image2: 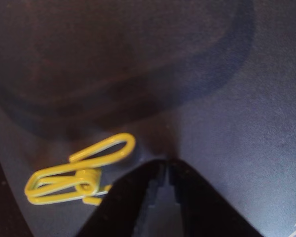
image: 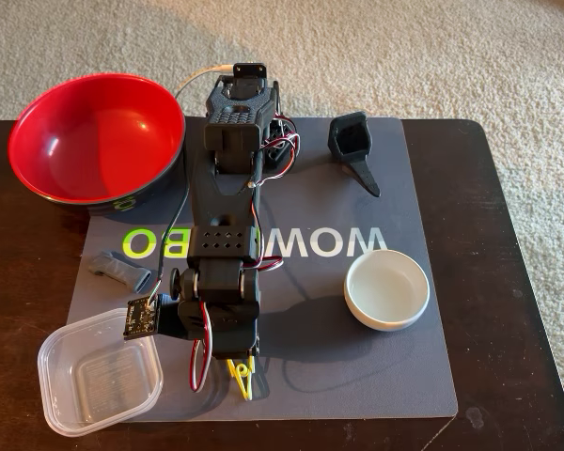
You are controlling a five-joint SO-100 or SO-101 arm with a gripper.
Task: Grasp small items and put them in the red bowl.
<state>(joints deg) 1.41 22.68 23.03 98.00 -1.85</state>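
Observation:
The yellow clothespin (image2: 79, 177) lies flat on the mat, just left of my gripper (image2: 166, 165), whose black fingers meet at their tips with only a thin slit between them and nothing held. In the fixed view the gripper (image: 237, 357) points down at the mat's near edge, with the clothespin (image: 242, 378) poking out below it. The red bowl (image: 94, 141) stands empty at the far left. The small white bowl (image: 386, 289) sits right of the arm. The clear tub (image: 99, 371) is at the near left, the grey clip (image: 119, 270) above it, and the black scoop (image: 354, 146) at the far right.
All of this rests on a grey mat (image: 357, 376) on a dark wooden table (image: 508, 282), with carpet beyond. The arm's base and its wires stand at the mat's far middle. A small circuit-board camera (image: 139, 319) sticks out over the tub's corner.

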